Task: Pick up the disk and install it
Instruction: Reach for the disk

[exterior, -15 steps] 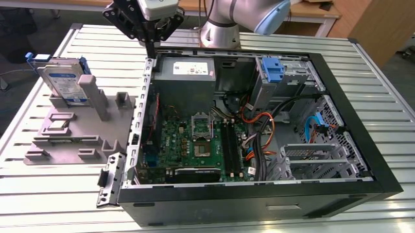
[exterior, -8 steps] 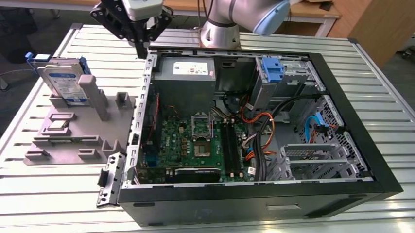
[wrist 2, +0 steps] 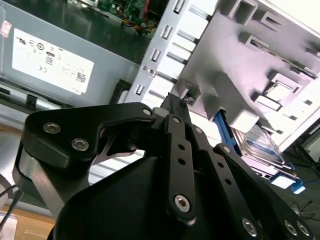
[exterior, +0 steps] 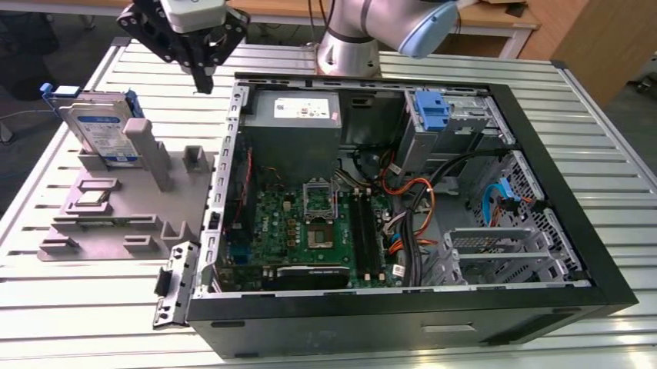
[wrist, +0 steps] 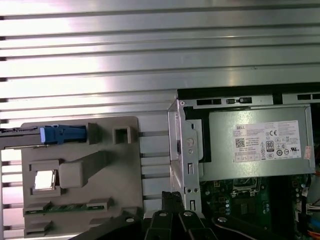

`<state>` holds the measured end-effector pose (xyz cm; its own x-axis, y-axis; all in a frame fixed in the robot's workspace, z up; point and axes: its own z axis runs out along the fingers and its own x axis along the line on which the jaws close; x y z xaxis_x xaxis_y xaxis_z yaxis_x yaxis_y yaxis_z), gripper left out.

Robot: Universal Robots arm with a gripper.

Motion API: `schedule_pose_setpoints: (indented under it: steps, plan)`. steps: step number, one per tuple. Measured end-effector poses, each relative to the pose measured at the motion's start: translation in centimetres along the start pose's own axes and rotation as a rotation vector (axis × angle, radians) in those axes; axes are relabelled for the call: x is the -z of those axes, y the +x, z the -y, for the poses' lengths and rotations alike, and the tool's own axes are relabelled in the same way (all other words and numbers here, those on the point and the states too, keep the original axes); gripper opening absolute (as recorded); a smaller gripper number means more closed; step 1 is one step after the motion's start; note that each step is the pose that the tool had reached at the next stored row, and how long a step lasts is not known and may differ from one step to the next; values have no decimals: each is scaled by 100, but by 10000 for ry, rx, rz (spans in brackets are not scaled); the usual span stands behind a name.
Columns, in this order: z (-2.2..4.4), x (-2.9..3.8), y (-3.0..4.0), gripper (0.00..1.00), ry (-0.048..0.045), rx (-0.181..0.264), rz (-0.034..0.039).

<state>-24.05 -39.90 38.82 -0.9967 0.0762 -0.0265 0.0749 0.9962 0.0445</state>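
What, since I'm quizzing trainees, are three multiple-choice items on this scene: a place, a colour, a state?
1. The silver-grey rectangular hard disk in its blue plastic carrier is: A in the grey plastic holder; B inside the black metal computer case; C in the claw.
2. The plastic bracket in the case's drive bay is: A red; B blue; C yellow.
3. The claw: A grips the disk; B grips a cable; C holds nothing.
Key: A, it stands on edge in the holder; B, plainly blue; C, it hangs shut and empty.

disk (exterior: 98,129) upright in holder (exterior: 113,224); case (exterior: 390,319) beside it, toward the exterior view's right
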Motion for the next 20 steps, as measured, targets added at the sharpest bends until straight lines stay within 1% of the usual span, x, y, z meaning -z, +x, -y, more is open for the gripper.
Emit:
schedule_pose_setpoints:
  steps: [4, 7, 12, 16, 20]
  plan:
    - [9, -2, 123, 10, 1, 0, 3]
    - [15, -5, 198, 10, 0, 0, 4]
    - [24, -10, 303, 10, 0, -1, 4]
    - [29, -15, 367, 10, 1, -1, 3]
    - [34, -44, 428, 10, -1, 0, 5]
